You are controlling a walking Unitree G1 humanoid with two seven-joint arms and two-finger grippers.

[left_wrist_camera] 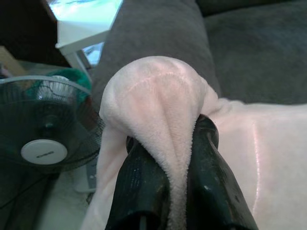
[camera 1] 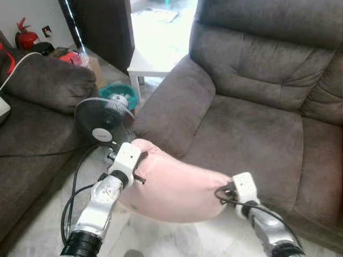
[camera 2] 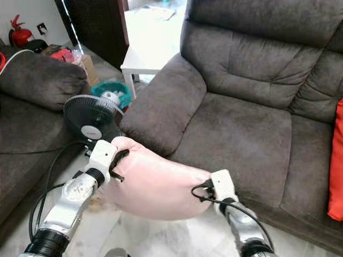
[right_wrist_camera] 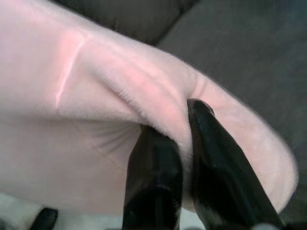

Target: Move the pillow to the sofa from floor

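A soft pink pillow (camera 1: 174, 187) hangs in the air between my two arms, just in front of the grey sofa (camera 1: 252, 134) and its seat cushion. My left gripper (camera 1: 140, 160) is shut on the pillow's left corner; in the left wrist view its black fingers (left_wrist_camera: 144, 187) pinch a fold of the pink fabric (left_wrist_camera: 158, 100). My right gripper (camera 1: 224, 194) is shut on the pillow's right end, and the right wrist view has its fingers (right_wrist_camera: 211, 153) clamped on the plush edge (right_wrist_camera: 120, 81).
A black floor fan (camera 1: 104, 120) with trailing cables stands on the floor left of the pillow. Another dark sofa (camera 1: 37, 107) runs along the left. A white side table (camera 1: 147, 61) and a teal basket (camera 1: 119, 93) sit behind the sofa's arm. A red cushion (camera 2: 336, 160) lies at far right.
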